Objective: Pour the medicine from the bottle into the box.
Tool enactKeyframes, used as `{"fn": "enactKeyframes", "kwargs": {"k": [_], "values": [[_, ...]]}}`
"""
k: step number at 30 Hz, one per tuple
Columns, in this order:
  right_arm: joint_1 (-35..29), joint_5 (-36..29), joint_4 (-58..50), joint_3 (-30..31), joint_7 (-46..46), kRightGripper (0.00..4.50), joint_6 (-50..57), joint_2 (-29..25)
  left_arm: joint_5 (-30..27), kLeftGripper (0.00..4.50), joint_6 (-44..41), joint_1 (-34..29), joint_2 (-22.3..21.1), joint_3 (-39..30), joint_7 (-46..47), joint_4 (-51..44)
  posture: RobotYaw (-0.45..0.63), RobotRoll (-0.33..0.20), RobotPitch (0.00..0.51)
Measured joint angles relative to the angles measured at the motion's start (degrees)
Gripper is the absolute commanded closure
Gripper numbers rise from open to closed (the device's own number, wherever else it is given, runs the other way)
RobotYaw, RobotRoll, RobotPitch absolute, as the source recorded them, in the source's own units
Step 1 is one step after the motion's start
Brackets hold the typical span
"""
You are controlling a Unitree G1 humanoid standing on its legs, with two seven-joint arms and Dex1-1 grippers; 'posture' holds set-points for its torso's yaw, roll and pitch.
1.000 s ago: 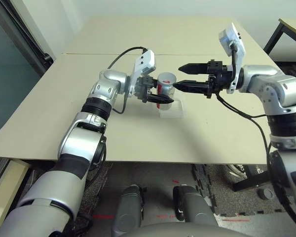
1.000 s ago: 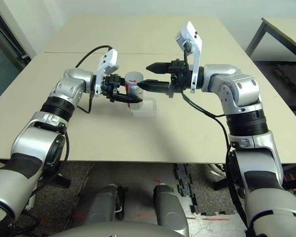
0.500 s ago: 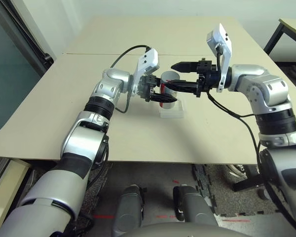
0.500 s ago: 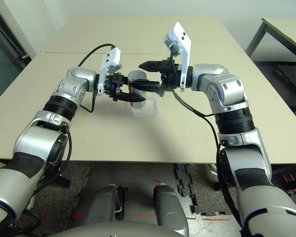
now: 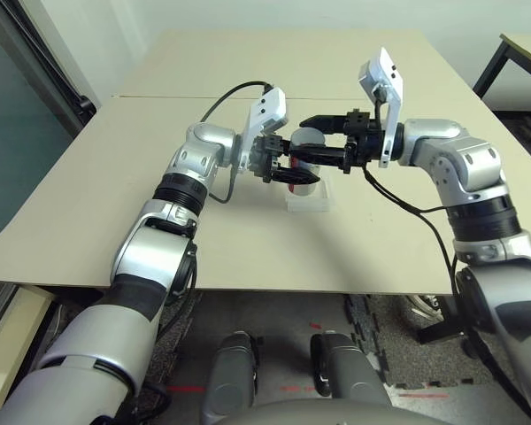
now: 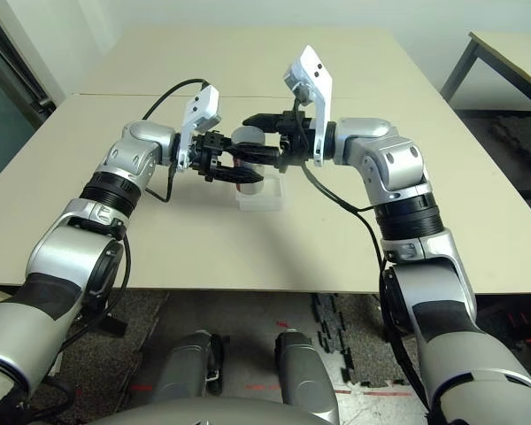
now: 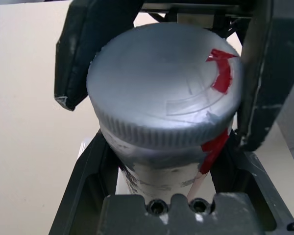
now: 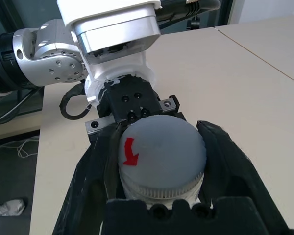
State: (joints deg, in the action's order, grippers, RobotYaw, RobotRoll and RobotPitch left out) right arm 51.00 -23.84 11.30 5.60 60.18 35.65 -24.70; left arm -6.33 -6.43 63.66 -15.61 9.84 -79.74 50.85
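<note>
We see the left gripper [image 5: 294, 172] clamped on the body of the bottle [image 5: 306, 156], its 2 black fingers [image 7: 90, 171] pressed against the silvery sides, holding it above the table [image 5: 115, 177]. The right gripper [image 5: 311, 140] has its jaws spread open around the round grey cap [image 8: 161, 147], 1 finger on either side; we cannot tell whether they touch it. The clear box [image 5: 308, 198] sits on the table just below the bottle.
</note>
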Motion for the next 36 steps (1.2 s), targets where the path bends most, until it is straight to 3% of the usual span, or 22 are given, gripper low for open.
{"fn": "enactKeyframes", "kwargs": {"k": [13,27,36], "values": [[0.1,-0.7,2.9,-1.4,4.0,1.92,-2.3,0.4,-0.4,1.68,-1.2,0.0,0.4,-0.2,-0.7,-0.9,-0.03,0.0,0.063],[9.7,2.2,24.0,0.3,27.1,1.92,-19.2,0.6,-0.6,1.68,-3.9,-1.1,0.7,0.2,-3.0,-7.8,0.02,0.0,0.081],[13.8,1.9,32.4,5.3,30.7,1.92,-25.5,0.6,-0.4,1.68,-5.9,-2.9,-0.3,1.0,-3.0,-10.7,0.04,0.0,0.078]]}}
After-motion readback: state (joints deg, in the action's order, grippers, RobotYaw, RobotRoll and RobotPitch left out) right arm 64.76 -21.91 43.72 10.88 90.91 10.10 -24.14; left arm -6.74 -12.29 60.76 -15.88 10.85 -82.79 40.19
